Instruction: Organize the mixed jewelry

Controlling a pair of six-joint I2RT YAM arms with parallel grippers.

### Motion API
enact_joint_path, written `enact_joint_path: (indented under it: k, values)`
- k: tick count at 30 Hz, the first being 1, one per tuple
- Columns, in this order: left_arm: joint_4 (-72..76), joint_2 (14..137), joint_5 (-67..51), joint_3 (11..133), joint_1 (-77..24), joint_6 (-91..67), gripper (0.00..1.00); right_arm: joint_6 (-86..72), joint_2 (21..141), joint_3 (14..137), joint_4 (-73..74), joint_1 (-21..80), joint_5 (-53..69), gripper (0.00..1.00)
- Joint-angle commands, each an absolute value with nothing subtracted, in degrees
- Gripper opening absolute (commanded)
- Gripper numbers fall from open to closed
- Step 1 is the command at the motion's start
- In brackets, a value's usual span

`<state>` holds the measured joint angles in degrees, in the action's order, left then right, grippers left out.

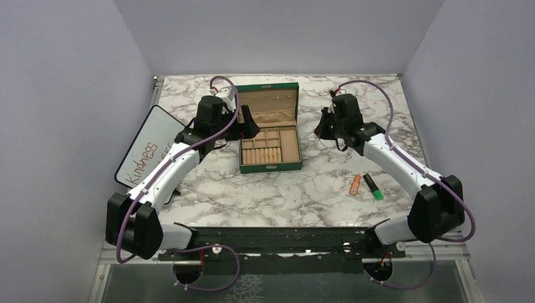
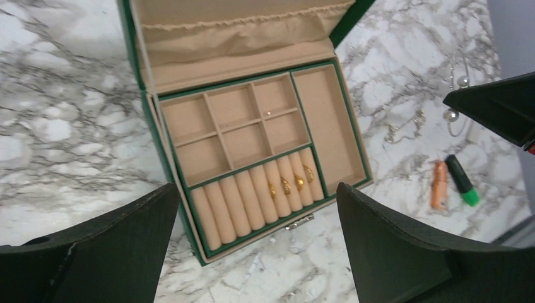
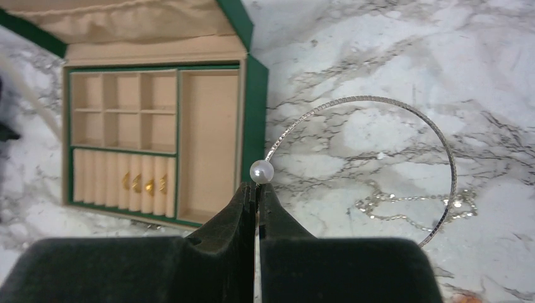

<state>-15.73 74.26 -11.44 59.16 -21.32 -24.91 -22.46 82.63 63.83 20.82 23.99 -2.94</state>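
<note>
Both arms (image 1: 189,142) flanking green box (image 1: 270,129)

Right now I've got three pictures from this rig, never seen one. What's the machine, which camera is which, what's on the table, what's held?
Two robot arms are bolted at the near edge of a marble table. The wide picture comes from a fixed camera above and behind them; the other two come from cameras on each wrist.

An open green jewelry box sits between the arms, with four gold rings in its ring rolls. To its right lie a thin chain, an orange marker and a green highlighter.

The right gripper is shut on a wire bangle near its pearl end. The left gripper is open, holding nothing, over the box.
</note>
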Motion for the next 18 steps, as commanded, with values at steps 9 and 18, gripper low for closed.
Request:
enact_joint_path:
  k: [9, 18]
  values:
    - [-3.31, 80.67, -35.82, 62.19, -20.88, -43.54, 0.99, -22.36, 75.04, 60.72, 16.1, 38.02, 8.67, 0.06]
    - [5.18, 83.1, -45.54, 56.36, -20.98, -51.68, 0.98, -16.42, 76.25, 61.02, 12.8, 45.47, 15.64, 0.06]
